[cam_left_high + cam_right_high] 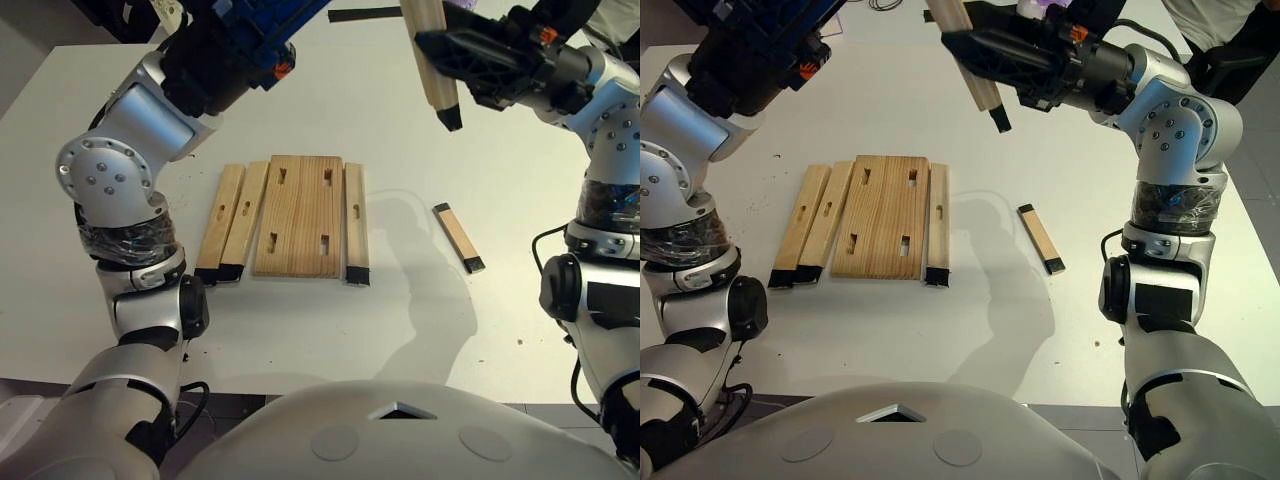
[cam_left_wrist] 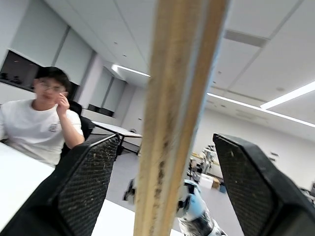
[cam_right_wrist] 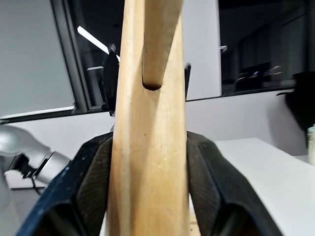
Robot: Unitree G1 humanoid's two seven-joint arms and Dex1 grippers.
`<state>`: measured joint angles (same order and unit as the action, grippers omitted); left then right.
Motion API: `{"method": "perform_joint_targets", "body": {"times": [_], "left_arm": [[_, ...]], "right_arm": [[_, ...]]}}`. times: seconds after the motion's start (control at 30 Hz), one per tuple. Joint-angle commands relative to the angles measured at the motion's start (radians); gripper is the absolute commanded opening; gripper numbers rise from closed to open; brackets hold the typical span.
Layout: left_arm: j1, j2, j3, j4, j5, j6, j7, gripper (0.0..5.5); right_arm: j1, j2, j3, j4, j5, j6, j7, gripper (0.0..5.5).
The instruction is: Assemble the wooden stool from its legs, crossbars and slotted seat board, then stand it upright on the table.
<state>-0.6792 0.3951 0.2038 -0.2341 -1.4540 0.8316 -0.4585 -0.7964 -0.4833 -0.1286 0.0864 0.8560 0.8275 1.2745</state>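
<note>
The slotted seat board (image 1: 298, 215) lies flat mid-table. Two legs (image 1: 232, 217) lie side by side against its left edge, and a third leg (image 1: 356, 222) lies along its right edge. One short crossbar (image 1: 459, 237) rests alone further right. High over the far side, my right gripper (image 1: 447, 48) is shut on a fourth leg (image 1: 436, 70), whose black-tipped end points down. In the right wrist view a second wooden piece (image 3: 160, 39) lies with its rounded end against that leg (image 3: 147, 147). My left gripper (image 2: 166, 136), raised at the far left, is open around a wooden piece (image 2: 177, 98), with gaps on both sides.
The white table (image 1: 400, 310) has bare room in front of the parts and between the third leg and the crossbar. A black strip (image 1: 362, 13) lies at the far edge.
</note>
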Motion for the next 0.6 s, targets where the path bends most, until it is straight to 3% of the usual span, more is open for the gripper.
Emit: {"method": "perform_joint_targets", "body": {"times": [0.03, 0.6], "left_arm": [[-0.006, 0.024, -0.012, -0.017, 0.037, 0.009, -0.046, 3.53], [0.042, 0.042, -0.028, -0.056, 0.165, -0.021, -0.178, 3.53]], "right_arm": [[-0.011, -0.052, 0.059, 0.012, -0.044, -0.028, 0.083, 2.08], [-0.023, -0.092, 0.153, 0.062, -0.147, -0.123, 0.216, 2.08]]}}
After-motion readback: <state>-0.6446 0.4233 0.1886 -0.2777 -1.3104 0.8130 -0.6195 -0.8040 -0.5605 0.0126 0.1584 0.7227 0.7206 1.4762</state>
